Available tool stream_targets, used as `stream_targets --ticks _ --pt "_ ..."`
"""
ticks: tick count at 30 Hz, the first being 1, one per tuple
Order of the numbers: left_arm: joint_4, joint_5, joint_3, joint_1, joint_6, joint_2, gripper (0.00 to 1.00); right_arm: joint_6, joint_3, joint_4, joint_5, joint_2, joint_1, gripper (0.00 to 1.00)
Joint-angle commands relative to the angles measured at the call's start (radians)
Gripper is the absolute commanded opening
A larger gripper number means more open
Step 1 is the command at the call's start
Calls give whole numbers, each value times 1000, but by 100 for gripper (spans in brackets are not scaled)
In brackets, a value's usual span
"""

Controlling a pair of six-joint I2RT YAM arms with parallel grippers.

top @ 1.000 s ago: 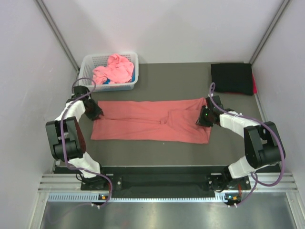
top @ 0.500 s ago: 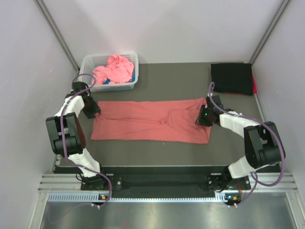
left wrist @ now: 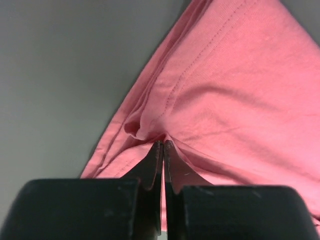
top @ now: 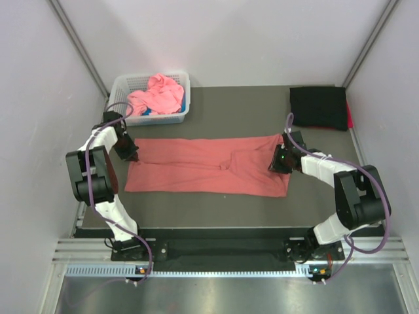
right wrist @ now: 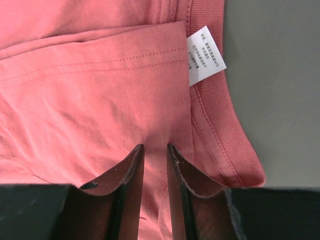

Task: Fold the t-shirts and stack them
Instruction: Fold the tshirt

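- Left jaws: closed, fingertips (left wrist: 155,156) meeting on a small raised fold at the edge of the salmon-red t-shirt (top: 203,167). A second earlier they stood apart.
- Right jaws: a narrow gap apart, with cloth of the same shirt lying smooth between the fingertips (right wrist: 132,161). This gap was unchanged over the second.
- A white label (right wrist: 205,54) lay just beyond the right jaws, beside the ribbed collar.
- Salmon-red t-shirt: spread as a long band across the middle of the bench (top: 242,104), the left jaws at the middle of its left edge and the right jaws at its right end. Its outline matched the earlier frame.
- The left wrist sat slightly farther back than before.
- White basket (top: 157,119): far-left corner, holding a crumpled pink t-shirt (top: 157,95).
- Black t-shirt (top: 319,106): folded, far-right corner, well apart from the band.
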Motion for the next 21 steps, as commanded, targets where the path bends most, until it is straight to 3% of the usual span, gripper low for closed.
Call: stream_targets --ticks 1,6,15,21 --pt "-44 -35 47 -2 2 14 0 -19 14 38 25 10 -12 25" --pt "-52 -153 24 4 -74 -28 0 -14 16 20 63 27 -13 22" --pt "-89 -181 65 25 -161 17 0 -20 7 20 105 62 -19 19" --pt "-97 -224 113 30 -201 -6 19 -43 8 30 106 31 -21 20"
